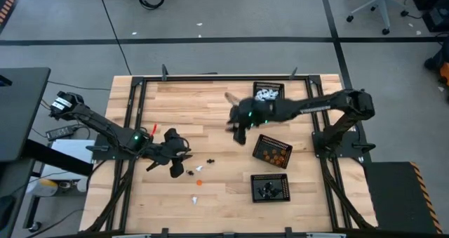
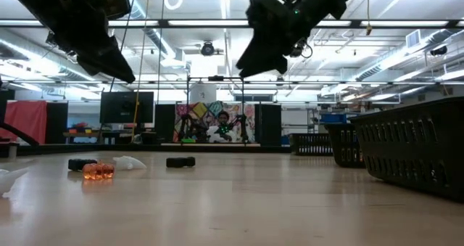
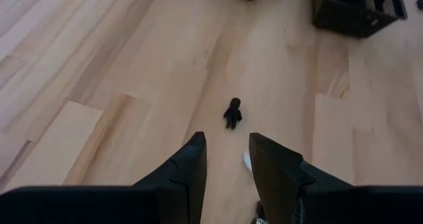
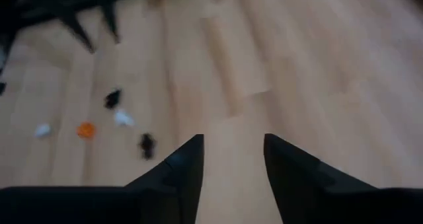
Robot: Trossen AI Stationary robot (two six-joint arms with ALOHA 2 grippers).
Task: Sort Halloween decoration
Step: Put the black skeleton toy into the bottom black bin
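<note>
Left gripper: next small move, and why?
Probably ease the left gripper forward and down onto the black figure. Its fingers stand open with nothing between them, and the figure lies alone on bare wood just ahead of the tips. The black-figure tray sits farther to the right. The right gripper hangs empty above mid-table, clear of that path.

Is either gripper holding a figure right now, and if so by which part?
Neither holds anything. The left gripper is open above the table, a black figure lying ahead of it. The right gripper is open over bare wood, nothing between its fingers.
</note>
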